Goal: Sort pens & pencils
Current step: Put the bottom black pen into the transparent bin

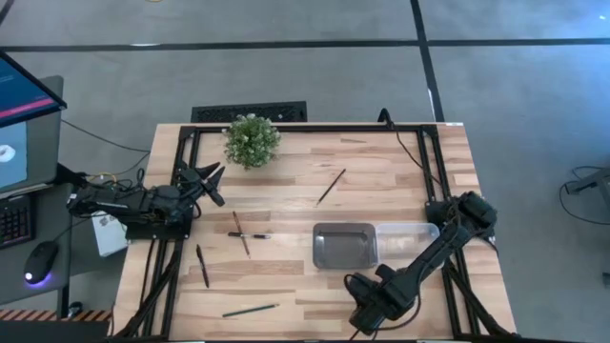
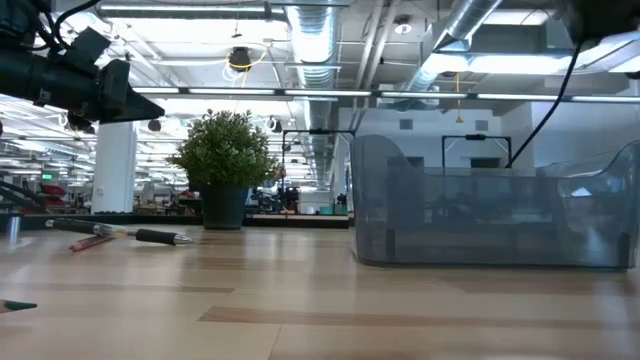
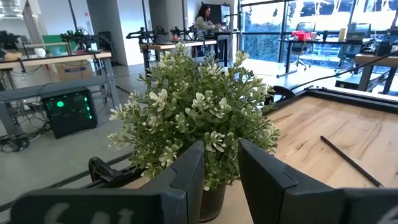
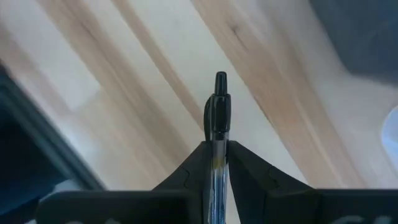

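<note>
**Right fingers clamping a pen near the front edge**

The right gripper (image 1: 367, 314) is sitting low over the table (image 1: 400, 176) near its front edge, just in front of the grey plastic tray (image 1: 344, 245). In the right wrist view its fingers (image 4: 245, 165) are pinching a pen (image 4: 219, 121) — a clear barrel with a black clip and tip, sticking straight out past the fingertips above the wood.

The left gripper (image 1: 212, 181) is waiting at the table's left side, pointing toward the plant (image 1: 252, 140). Its fingers (image 3: 186, 171) are standing narrowly apart with nothing between them, and the plant's leaves are filling the view just beyond.

Other things are lying loose on the table:
- one pencil (image 1: 331, 186) is lying on a slant toward the back, between the plant and the tray;
- a second, reddish pencil (image 1: 240, 232) is crossing a black pen (image 1: 250, 235) left of the tray, the two touching;
- another black pen (image 1: 202, 266) is lying farther left, toward the front;
- a greenish pencil (image 1: 251, 309) is lying near the front edge.

A clear bin (image 1: 410, 236) is sitting against the tray's right side. In the low view the crossed pair is showing at the left, in front of the plant pot — the tray is filling the right half.
</note>
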